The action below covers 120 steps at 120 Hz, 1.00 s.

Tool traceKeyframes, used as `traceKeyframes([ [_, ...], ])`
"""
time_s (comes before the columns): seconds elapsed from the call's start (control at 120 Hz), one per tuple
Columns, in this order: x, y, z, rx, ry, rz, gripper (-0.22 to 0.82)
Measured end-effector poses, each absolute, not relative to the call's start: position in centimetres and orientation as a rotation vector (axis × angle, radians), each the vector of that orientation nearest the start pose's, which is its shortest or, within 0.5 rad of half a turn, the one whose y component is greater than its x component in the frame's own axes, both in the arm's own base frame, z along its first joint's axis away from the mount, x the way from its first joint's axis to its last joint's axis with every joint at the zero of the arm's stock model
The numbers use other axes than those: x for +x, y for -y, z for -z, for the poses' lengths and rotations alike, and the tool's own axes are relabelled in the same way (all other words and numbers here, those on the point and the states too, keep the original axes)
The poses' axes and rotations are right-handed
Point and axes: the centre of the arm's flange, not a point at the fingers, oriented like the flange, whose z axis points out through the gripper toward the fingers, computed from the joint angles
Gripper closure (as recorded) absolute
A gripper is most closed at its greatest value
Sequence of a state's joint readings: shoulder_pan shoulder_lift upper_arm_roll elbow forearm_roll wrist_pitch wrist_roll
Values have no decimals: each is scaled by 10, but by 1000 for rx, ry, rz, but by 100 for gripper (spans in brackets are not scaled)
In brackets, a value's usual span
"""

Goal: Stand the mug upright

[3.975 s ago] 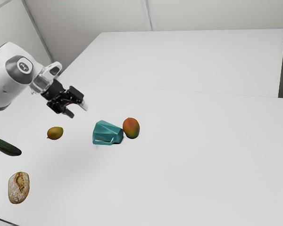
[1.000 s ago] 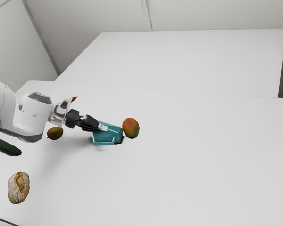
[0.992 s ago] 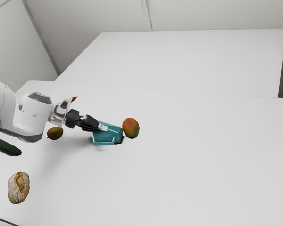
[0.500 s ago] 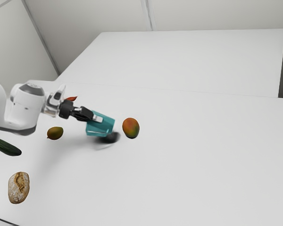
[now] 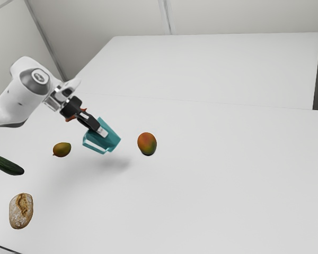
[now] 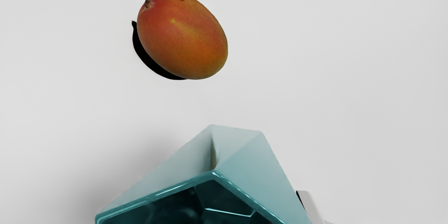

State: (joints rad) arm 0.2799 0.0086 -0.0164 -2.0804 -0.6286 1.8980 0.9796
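while the gripper (image 5: pixel 102 132) is clamped on the mug (image 5: pixel 108 142), the mug hangs tilted above the white table (image 5: pixel 228 180), its shadow on the surface below. in the wrist view its open end faces the hand, the dark teal inside showing past the rim, and a pale fingertip (image 6: pixel 310 207) lies along its outer side. the red-orange mango (image 5: pixel 147 143) rests on the table apart from the mug, towards the exterior view's right. on the exterior view's left are a smaller green-yellow mango (image 5: pixel 62 149), a cucumber (image 5: pixel 6 164) cut off by the view's edge and, nearer the camera, a bread roll (image 5: pixel 21 210). something red (image 5: pixel 70 118) is partly hidden behind the gripper. the arm (image 5: pixel 22 98) has a round badge (image 5: pixel 40 76) on its grey joint cover; its marking is too small to read.
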Motion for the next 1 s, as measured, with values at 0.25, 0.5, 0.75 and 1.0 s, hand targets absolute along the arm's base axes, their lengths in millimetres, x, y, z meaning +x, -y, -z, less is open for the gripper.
traceKeyframes([
  [0.25,519,-58,-443,2692,669,-49,78],
  [0.5,518,-34,-429,2885,632,70,78],
  [0.75,516,-14,-407,3047,570,62,78],
  [1.0,503,-4,-392,3151,451,-6,78],
])
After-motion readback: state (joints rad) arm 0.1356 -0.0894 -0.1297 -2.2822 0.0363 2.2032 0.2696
